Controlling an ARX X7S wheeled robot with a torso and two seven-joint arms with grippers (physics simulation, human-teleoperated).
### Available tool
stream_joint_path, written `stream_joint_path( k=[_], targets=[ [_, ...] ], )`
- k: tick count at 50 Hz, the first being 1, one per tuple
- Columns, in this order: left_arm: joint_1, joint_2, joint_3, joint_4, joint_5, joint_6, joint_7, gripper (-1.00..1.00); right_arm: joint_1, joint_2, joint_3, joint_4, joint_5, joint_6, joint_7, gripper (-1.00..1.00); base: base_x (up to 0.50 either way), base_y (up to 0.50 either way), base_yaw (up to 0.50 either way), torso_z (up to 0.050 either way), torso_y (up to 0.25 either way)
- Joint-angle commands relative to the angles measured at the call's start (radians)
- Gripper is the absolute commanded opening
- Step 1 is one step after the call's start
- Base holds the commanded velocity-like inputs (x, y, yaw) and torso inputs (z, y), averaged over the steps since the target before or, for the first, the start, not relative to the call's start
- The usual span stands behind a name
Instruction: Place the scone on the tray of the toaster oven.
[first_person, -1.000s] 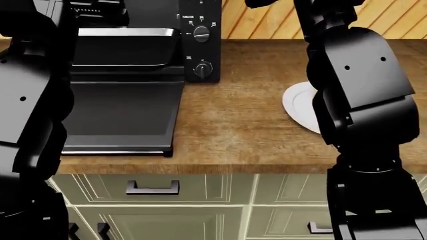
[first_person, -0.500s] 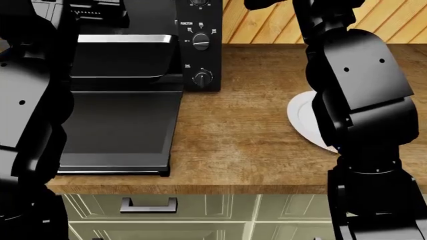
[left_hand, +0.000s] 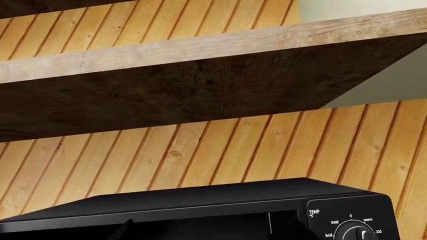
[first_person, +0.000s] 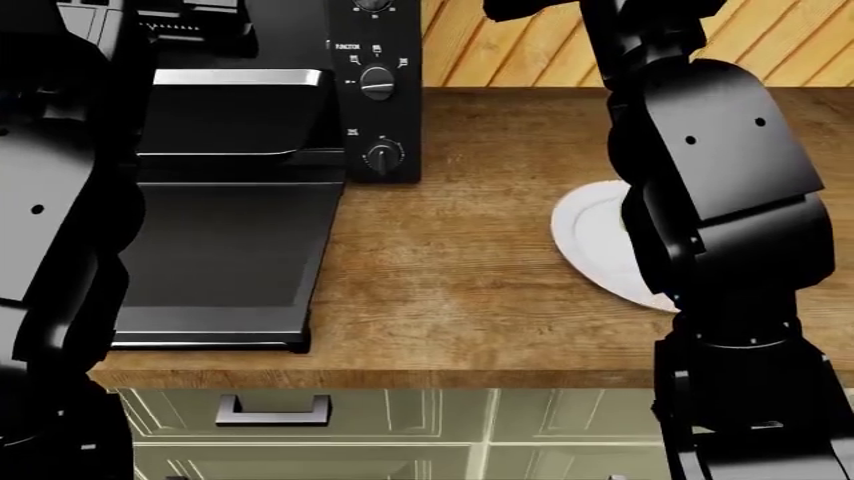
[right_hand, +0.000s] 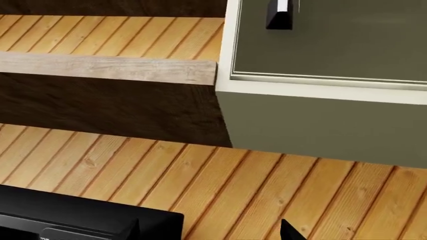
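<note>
The counter was rough brown wood. The oven was smooth black metal, its door shiny. The plate was smooth and white. The wall was wooden planks.

Bare countertop between open oven door and white plate.

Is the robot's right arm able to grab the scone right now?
Probably not yet. Only a sliver of the scone shows; the right arm covers most of the white plate, and its wrist camera faces the wooden wall, so its gripper seems raised well above the counter.
</note>
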Motion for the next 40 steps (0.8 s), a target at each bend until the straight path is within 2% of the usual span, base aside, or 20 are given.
stream_joint_path(
  k=[1,10,19,22,23,26,40],
  targets=[
    [0.002,-0.002,0.001,0.004,-0.006,-0.003,-0.003,1.0,-0.005,0.002,0.001,-0.01,0.014,0.002,0.004,1.0,0.0,-0.19,0.0,0.0,0.0],
    [-0.008,0.001,0.006,-0.016,0.0,0.021,-0.003,1.0,-0.005,0.02,-0.007,-0.022,-0.002,0.045,0.035,1.0,0.0,-0.05,0.0,0.0,0.0],
    [0.003,0.014,0.004,-0.029,0.002,0.055,-0.012,1.0,-0.023,0.093,0.008,-0.118,0.007,0.278,0.095,1.0,0.0,0.0,0.0,0.0,0.0],
    [0.015,0.017,0.0,-0.024,0.0,0.061,-0.016,1.0,-0.021,0.11,0.038,-0.144,0.02,0.386,0.131,1.0,0.0,0.0,0.0,0.0,0.0],
    [0.015,0.018,-0.001,-0.025,-0.001,0.063,-0.017,1.0,-0.007,0.128,0.009,-0.145,0.014,0.437,0.122,1.0,0.0,0.0,0.0,0.0,0.0],
    [0.017,0.017,-0.006,-0.024,-0.001,0.068,-0.021,1.0,-0.031,0.129,0.078,-0.163,0.038,0.464,0.155,1.0,0.0,0.0,0.0,0.0,0.0],
    [0.021,0.025,-0.007,-0.026,-0.007,0.084,-0.027,1.0,-0.077,0.17,0.162,-0.256,0.107,0.663,0.184,1.0,0.0,0.0,0.0,0.0,0.0]
  ],
)
